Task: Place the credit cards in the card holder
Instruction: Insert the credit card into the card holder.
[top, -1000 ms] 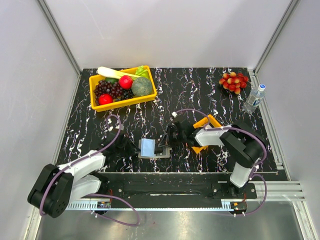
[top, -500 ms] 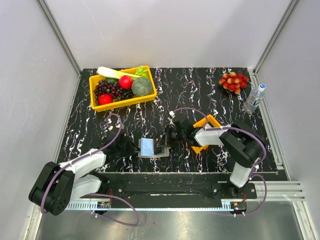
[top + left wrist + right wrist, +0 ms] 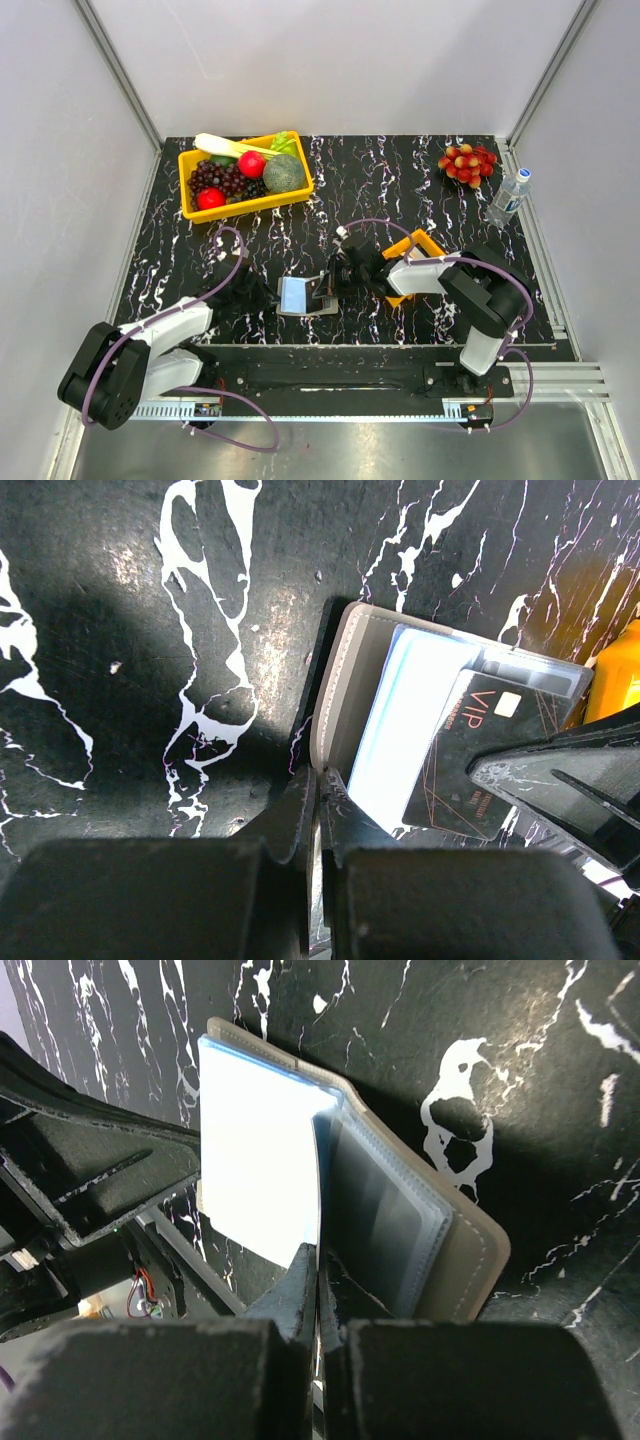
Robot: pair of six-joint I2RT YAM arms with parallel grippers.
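Left gripper (image 3: 318,812) is pinched shut on the taupe edge of the card holder (image 3: 343,670). The holder sits open on the worktop (image 3: 400,190) between the two arms, near the front edge. Right gripper (image 3: 318,1278) is clamped closed on a dark credit card (image 3: 468,765) marked VIP. The card lies slanted across the holder's light blue-grey inside, its far end at the pockets. Orange tray (image 3: 418,245) is just beside the right arm.
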